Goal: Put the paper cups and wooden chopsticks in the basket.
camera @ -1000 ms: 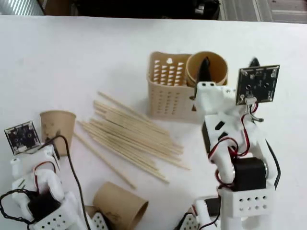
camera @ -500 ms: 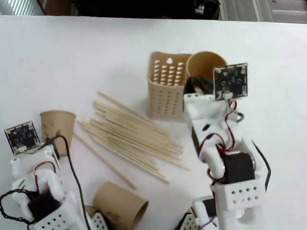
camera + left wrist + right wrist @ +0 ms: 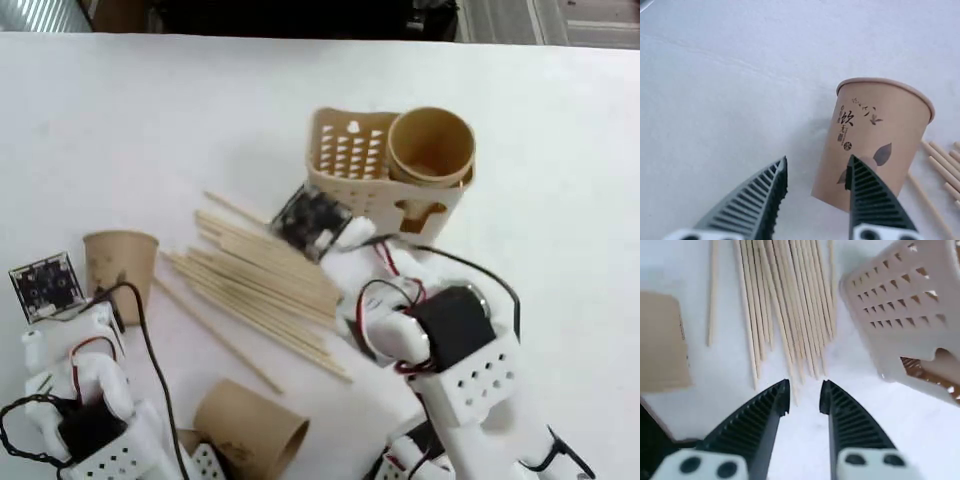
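A cream slotted basket [image 3: 350, 185] stands at the table's middle back with one paper cup [image 3: 431, 147] upright in its right end. A fan of wooden chopsticks [image 3: 260, 290] lies in front of it. My right gripper [image 3: 804, 386] hovers open just short of the near ends of the chopsticks [image 3: 785, 305], the basket [image 3: 900, 310] off to one side. Another paper cup [image 3: 120, 262] is at the far left. My left gripper [image 3: 817, 160] is open close in front of this cup [image 3: 875, 135], one finger overlapping its base. A third cup [image 3: 250, 430] lies on its side near the front.
The right arm's body [image 3: 450, 330] stretches from the front edge towards the chopsticks, its camera board [image 3: 315, 222] above them. The left arm's base [image 3: 90, 420] sits at the front left corner. White tabletop [image 3: 150, 120] spreads behind and to the left.
The right arm has left the cup in the basket and swung down and left, from over the basket to the chopsticks. The left arm has kept still.
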Controlling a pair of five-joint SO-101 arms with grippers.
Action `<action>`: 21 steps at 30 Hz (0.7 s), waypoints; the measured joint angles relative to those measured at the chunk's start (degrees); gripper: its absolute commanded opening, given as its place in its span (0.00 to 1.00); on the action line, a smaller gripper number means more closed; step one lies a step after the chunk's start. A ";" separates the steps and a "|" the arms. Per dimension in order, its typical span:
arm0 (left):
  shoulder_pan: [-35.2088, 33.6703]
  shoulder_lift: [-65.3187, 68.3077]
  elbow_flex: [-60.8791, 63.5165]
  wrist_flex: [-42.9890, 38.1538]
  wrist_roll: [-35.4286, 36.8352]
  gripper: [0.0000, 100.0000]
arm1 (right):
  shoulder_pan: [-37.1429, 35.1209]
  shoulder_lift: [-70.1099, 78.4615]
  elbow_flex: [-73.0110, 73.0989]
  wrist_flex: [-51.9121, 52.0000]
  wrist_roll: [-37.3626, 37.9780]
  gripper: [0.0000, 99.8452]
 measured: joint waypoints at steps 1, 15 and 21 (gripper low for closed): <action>0.00 0.00 0.00 0.00 0.00 0.20 | 0.00 -0.70 0.62 0.18 2.64 0.07; 0.00 0.00 0.00 0.00 0.00 0.20 | -11.08 -20.84 23.12 0.18 9.67 0.15; 0.00 0.00 0.00 0.00 0.00 0.20 | -16.88 -21.71 26.90 -1.76 9.67 0.21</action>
